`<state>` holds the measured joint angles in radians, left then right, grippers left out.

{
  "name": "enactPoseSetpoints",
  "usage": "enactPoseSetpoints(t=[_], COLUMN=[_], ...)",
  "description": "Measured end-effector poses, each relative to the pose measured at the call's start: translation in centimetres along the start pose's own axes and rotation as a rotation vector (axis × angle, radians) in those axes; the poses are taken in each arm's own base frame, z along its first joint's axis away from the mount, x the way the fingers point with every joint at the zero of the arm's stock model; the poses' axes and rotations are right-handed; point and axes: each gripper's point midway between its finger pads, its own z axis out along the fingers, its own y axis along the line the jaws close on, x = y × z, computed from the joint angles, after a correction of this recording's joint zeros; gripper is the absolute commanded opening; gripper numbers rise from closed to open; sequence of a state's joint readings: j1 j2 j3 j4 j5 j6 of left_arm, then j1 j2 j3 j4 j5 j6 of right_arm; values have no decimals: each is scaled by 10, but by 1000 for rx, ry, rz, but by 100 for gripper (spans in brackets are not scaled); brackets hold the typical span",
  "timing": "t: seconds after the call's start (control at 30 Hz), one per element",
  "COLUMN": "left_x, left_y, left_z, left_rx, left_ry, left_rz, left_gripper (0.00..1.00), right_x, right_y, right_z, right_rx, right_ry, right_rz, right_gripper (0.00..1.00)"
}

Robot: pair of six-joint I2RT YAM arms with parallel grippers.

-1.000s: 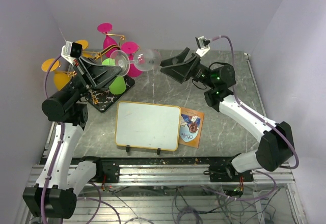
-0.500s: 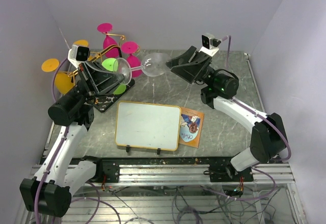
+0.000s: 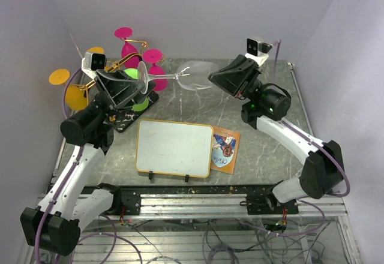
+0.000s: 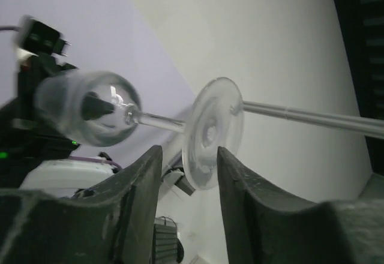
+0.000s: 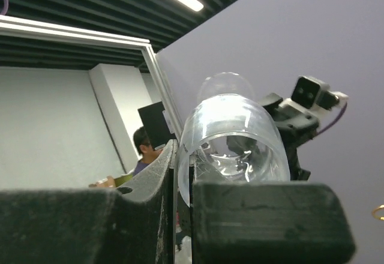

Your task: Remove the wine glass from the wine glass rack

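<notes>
A clear wine glass (image 3: 193, 75) lies level in the air between both arms, bowl to the right, foot to the left. My right gripper (image 3: 213, 75) is shut on the wall of the bowl at its rim; in the right wrist view the wine glass (image 5: 231, 138) has its wall pinched in the right gripper (image 5: 185, 171). My left gripper (image 3: 137, 84) is open. In the left wrist view the foot of the wine glass (image 4: 213, 132) stands partly in the gap of the left gripper (image 4: 189, 156), touching neither finger. The wine glass rack (image 3: 123, 119) stands behind the left arm.
Pink glasses (image 3: 154, 56), orange glasses (image 3: 73, 96) and a green glass (image 3: 139, 103) hang on the rack at the back left. A white board (image 3: 174, 148) and an orange card (image 3: 225, 150) lie on the grey table in front.
The right gripper came up to the bowl and shut on its rim. The left gripper, shut on the glass before, has opened. The glass has shifted to the right, away from the rack.
</notes>
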<state>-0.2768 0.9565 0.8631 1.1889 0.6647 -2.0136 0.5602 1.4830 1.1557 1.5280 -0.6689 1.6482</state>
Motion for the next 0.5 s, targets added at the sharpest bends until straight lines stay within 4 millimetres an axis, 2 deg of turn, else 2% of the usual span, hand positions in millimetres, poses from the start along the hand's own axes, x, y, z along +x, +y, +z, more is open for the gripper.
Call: enactPoseSetpoints(t=[0.1,0.17,0.27,0.37,0.5], left_x=[-7,-10,-11,-12,-19], left_y=[17,29,45,57,81], left_z=[0,-2,-10,-18,-33], left_rx=[-77,-146,-261,-362,-530], left_ry=[-39,-64,-99,-119,-151], left_rz=[34,56,106,157,215], left_gripper=[80,85,95,99,98], right_x=[-3,-5,-19,-51,-105], right_y=[21,31,36,33,7], right_z=[-3,-8,-15,-25,-57], right_rx=[-7,22,140,350,760], right_ry=[-34,-66,-149,-281,-438], right_rz=[-72,-132,-219,-347,-517], right_gripper=[0,0,0,0,0])
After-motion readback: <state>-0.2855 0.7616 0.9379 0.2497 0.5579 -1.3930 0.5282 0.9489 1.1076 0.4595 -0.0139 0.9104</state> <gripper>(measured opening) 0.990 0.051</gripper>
